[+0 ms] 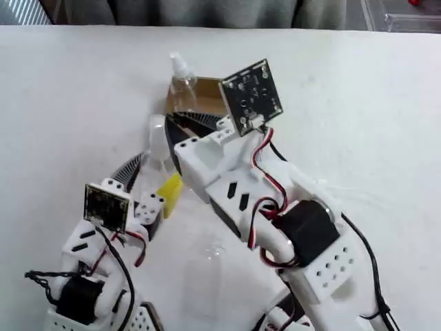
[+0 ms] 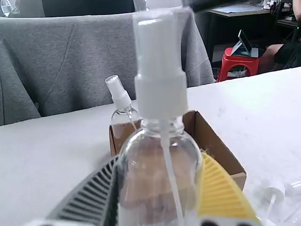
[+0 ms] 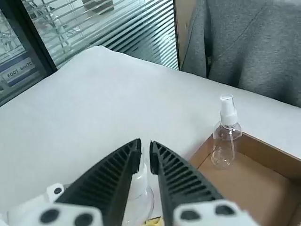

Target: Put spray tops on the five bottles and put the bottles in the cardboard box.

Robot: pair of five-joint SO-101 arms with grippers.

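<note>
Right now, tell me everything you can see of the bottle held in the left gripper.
The bottle is clear, glass or plastic by its look, with round shoulders, and it looks empty. A white spray top sits on its neck, and its thin tube runs down inside. The bottle stands upright, clamped at the body between the left arm's fingers, one grey and one yellow. The cardboard box lies just beyond it.

Table: white, broad, evenly lit.
Grey cloth: hangs along the table's far edge (creased in long folds).
Window blinds: horizontal slats, daylight behind.
Red stool: beyond the table, below a dark desk.
</note>
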